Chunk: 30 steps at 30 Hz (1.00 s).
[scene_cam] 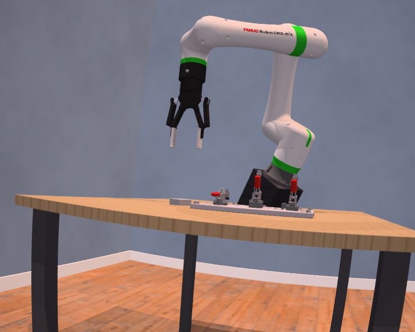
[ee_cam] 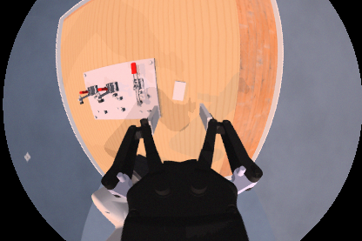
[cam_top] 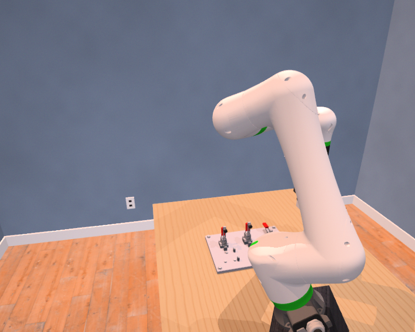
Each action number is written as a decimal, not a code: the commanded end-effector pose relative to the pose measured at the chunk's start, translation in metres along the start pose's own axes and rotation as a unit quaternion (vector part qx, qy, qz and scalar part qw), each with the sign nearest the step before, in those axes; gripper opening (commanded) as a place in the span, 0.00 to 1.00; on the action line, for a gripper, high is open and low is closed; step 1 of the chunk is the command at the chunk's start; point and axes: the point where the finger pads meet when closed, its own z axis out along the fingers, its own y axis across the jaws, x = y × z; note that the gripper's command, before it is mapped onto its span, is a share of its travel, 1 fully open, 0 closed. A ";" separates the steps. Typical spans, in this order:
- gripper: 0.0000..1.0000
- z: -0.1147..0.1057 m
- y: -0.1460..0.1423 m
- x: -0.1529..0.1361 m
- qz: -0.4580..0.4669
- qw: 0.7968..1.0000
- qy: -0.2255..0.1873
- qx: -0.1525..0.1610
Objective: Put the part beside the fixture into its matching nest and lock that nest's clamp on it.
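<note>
The part (scene_cam: 180,201) (ee_cam: 180,90) is a small grey block lying flat on the table just beside the fixture plate (scene_cam: 207,206) (ee_cam: 148,70) (cam_top: 215,252). The plate carries three clamps with red handles. One handle (scene_cam: 215,193) (ee_cam: 134,67) (cam_top: 265,225), nearest the part, lies flat. The other two handles (scene_cam: 257,181) (scene_cam: 293,185) (cam_top: 223,230) (cam_top: 248,226) stand upright. My gripper (scene_cam: 185,144) (ee_cam: 178,110) is open and empty, high above the table, roughly over the part. In the top view the arm hides the gripper and the part.
The wooden table (scene_cam: 93,207) (cam_top: 182,232) (ee_cam: 191,11) bears the plate and the robot's black pedestal (scene_cam: 249,187) behind it. The table's edges show at the top and sides in the wrist view.
</note>
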 end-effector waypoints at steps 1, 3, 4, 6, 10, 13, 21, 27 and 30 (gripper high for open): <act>0.58 0.000 0.002 0.000 0.000 1.000 0.000 0.000; 0.58 0.000 0.002 0.000 0.000 1.000 0.000 0.000; 0.58 0.000 0.002 0.000 0.000 1.000 0.000 0.000; 0.58 0.000 0.002 0.000 0.000 1.000 0.000 0.000; 0.58 0.000 0.002 0.000 0.000 1.000 0.000 0.000; 0.58 0.000 0.002 0.000 0.000 1.000 0.000 0.000; 0.58 0.000 0.002 0.000 0.006 1.000 0.000 0.000; 0.58 0.000 0.002 0.000 0.045 0.999 0.000 0.000; 0.58 0.000 0.002 0.000 0.081 0.997 0.000 0.000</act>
